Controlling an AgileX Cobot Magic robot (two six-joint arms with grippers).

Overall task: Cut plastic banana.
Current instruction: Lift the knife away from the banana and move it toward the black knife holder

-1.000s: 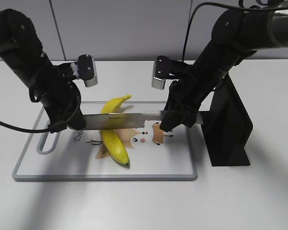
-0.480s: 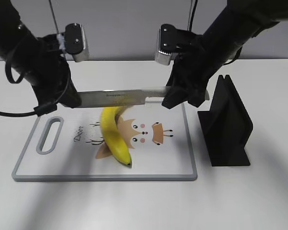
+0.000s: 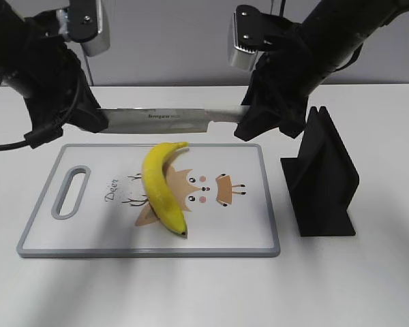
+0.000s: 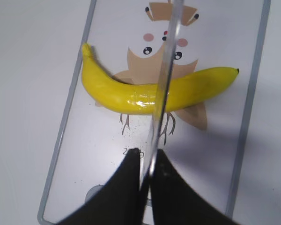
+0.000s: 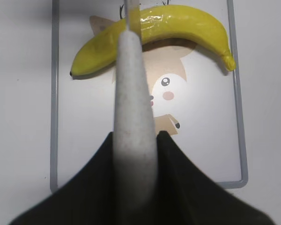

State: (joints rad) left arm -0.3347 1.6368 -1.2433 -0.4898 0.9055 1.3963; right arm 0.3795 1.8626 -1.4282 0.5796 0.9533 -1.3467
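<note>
Left hand (image 4: 147,180): closed on knife (image 3: 160,120) tip.
Right hand (image 5: 133,159): closed on its handle.
Banana (image 3: 161,187): below both hands, uncut.
Risk: knife could tilt and slide off its round skin.

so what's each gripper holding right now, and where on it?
Both hold the knife: the right gripper on its handle, the left gripper on the blade's tip end, clear above the banana.

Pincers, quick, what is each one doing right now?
Left pincer: closed on the knife blade tip.
Right pincer: closed on the knife handle.
</note>
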